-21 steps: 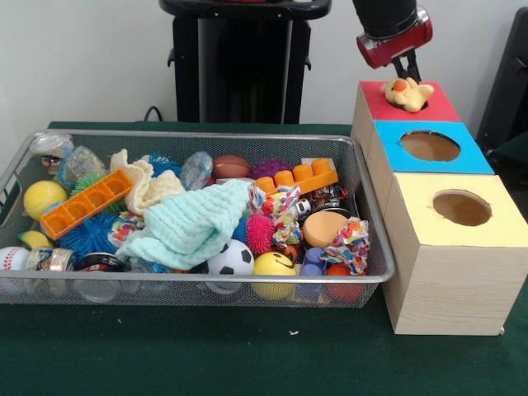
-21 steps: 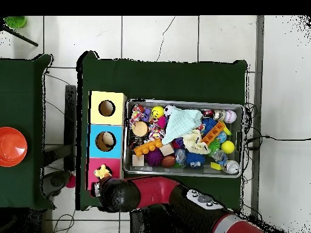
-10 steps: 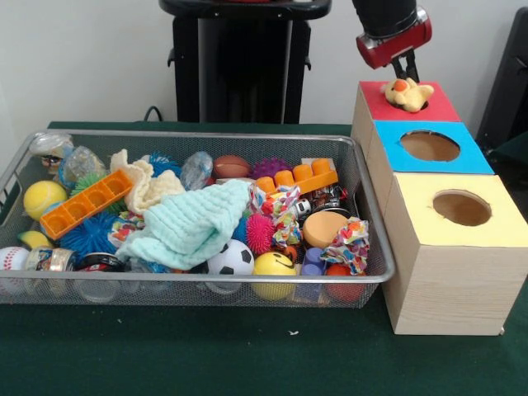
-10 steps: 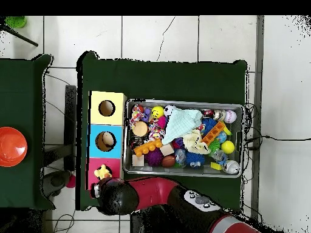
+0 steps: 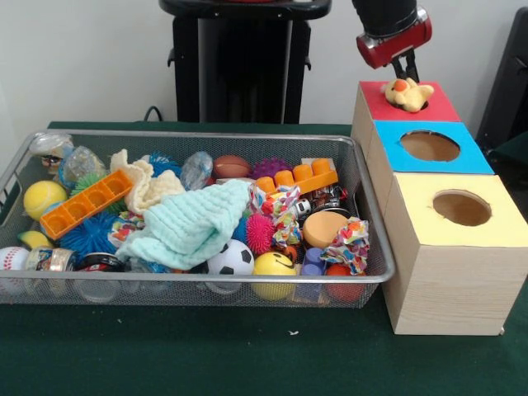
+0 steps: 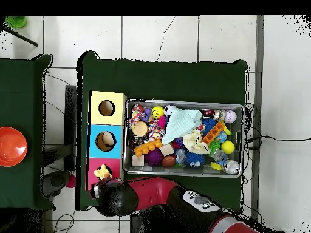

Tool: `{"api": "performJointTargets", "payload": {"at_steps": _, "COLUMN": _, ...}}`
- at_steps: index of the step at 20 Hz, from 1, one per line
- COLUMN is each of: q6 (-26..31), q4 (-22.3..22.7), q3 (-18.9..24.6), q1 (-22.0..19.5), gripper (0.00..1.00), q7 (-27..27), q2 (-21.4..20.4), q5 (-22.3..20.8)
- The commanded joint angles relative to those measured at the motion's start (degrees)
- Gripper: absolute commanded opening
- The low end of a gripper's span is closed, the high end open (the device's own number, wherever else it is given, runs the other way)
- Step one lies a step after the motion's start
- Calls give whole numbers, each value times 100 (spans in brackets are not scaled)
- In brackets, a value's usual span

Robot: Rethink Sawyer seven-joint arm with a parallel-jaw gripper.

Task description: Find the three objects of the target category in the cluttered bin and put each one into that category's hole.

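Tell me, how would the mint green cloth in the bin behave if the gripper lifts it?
The mint green cloth lies draped in soft folds over the toys, so it is probably floppy and light. It would likely hang and stretch out, and may drag small neighbours such as the pink spiky ball.

You are looking at a robotics lab set up for a sorting trial. A table (image 5: 247, 363) draped in dark green cloth stands on a pale tiled floor (image 6: 158, 36), with loose cables (image 6: 58, 109) trailing beside it at the left of the overhead view. On the cloth sit a wire mesh bin (image 5: 367, 247) crammed with toys and three wooden boxes (image 5: 450, 280) with coloured, holed tops. A bare white wall (image 5: 82, 58) fills the upper left of the front view.
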Motion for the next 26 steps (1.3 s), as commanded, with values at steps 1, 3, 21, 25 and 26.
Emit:
{"api": "performJointTargets", "payload": {"at_steps": 1, "q6": -977, "q4": -842, "q3": -476, "q1": 2, "gripper": 0, "q7": 719, "q2": 189, "q5": -348}}
{"api": "performJointTargets", "payload": {"at_steps": 3, "q6": -1056, "q4": -868, "q3": -509, "q1": 22, "gripper": 0, "q7": 718, "q2": 206, "q5": -400}}
{"api": "performJointTargets", "payload": {"at_steps": 21, "q6": -528, "q4": -819, "q3": -341, "q1": -97, "gripper": 0, "q7": 856, "q2": 240, "q5": -220}}
{"api": "performJointTargets", "payload": {"at_steps": 25, "q6": 434, "q4": -657, "q3": -69, "q1": -260, "gripper": 0, "q7": 908, "q2": 57, "q5": 311}}
{"api": "performJointTargets", "payload": {"at_steps": 26, "q6": 655, "q4": -633, "q3": -9, "q1": -289, "gripper": 0, "q7": 894, "q2": 17, "q5": 421}}
